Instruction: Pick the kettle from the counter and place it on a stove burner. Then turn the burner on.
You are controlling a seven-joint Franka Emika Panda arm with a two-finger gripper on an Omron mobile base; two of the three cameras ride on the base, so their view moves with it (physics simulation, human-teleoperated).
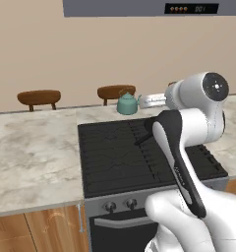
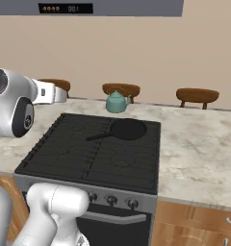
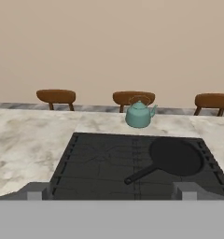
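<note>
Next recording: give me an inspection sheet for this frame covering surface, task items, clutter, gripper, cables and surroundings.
Surface: marbled counter runs on both sides of and behind the black range.
Task items: teal kettle stands upright on the counter behind the range, not yet on a stove burner; silver knobs sit on the range front.
Clutter: black frying pan rests on the grate at the back of the range, on the right as the arm faces it, handle pointing toward the middle.
Gripper: gripper over the range's near edge, holding nothing, fingers apart.
Cables: nothing seen.
Surroundings: three wooden stools beyond the counter, beige wall, a hood with a display above.
</note>
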